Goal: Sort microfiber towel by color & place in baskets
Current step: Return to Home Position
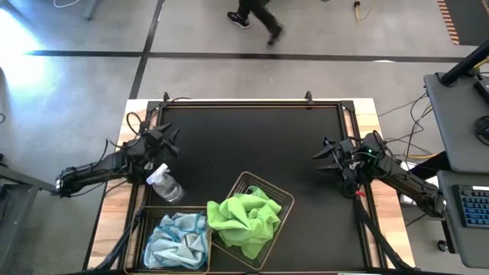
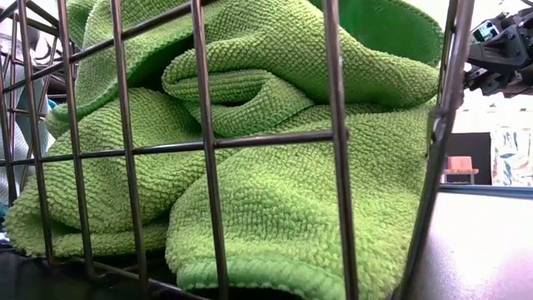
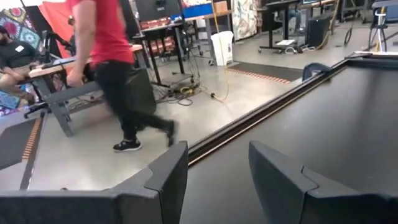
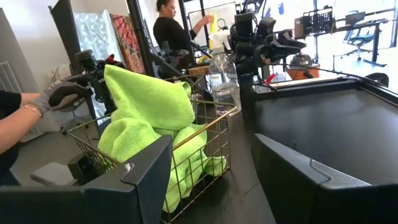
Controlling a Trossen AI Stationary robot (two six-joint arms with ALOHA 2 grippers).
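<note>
1. The left gripper (image 1: 170, 142) hangs over the left part of the black mat (image 1: 252, 137), fingers parted a moderate way, holding nothing; the right gripper (image 1: 327, 153) hangs over the right part, fingers wide, likewise empty.
2. The green towels (image 1: 244, 218) are heaped in the right basket (image 1: 276, 190), which sits askew, its long axis diagonal to the table edge; the blue towels (image 1: 176, 235) lie in the left basket (image 1: 174, 208), set square.
3. Both baskets lie toward the near edge, between the arms; the left gripper is nearer the blue towels, with the spray bottle (image 1: 166, 186) between; the right gripper is well apart from the green towels; judged: withdrawing to rest needs no pass over either basket.
4. No towel shows loose on the mat; sorting judged complete.
5. Hidden: the count of towels in each heap cannot be told; the left basket's near edge runs to the picture's edge in the high view; the low view is filled by green towel behind mesh, the blue towels barely seen at its left edge; a person (image 3: 112, 62) walks beyond the table.
</note>
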